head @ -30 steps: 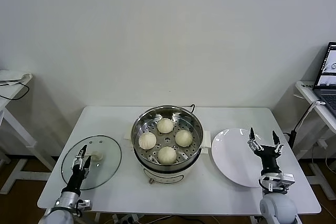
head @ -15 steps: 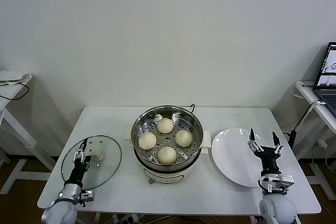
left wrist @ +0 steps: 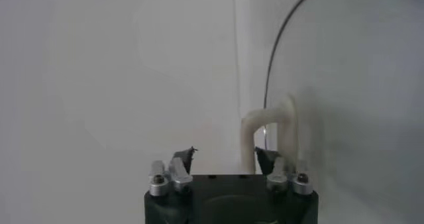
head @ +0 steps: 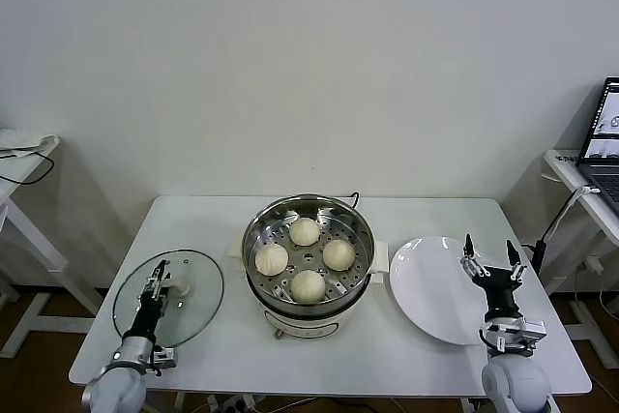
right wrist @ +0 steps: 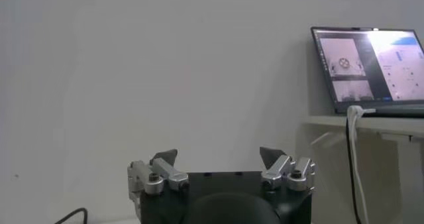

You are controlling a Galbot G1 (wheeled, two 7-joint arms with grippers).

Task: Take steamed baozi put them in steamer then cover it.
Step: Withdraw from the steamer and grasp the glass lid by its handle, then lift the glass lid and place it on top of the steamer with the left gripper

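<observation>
The laptop [head: 605,132] at far right is cut by the head view's edge. The cover [left wrist: 344,86] runs past the left wrist view's frame; its handle's [left wrist: 270,134] base sits behind the left gripper [left wrist: 225,160].

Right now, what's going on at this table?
All four baozi already sit on the perforated tray inside the steamer, which is uncovered. The glass lid lies flat on the table to the robot's left. The left gripper is over the lid at its cream handle, fingers open, not yet closed on it. The right gripper waits open over the empty white plate.
</observation>
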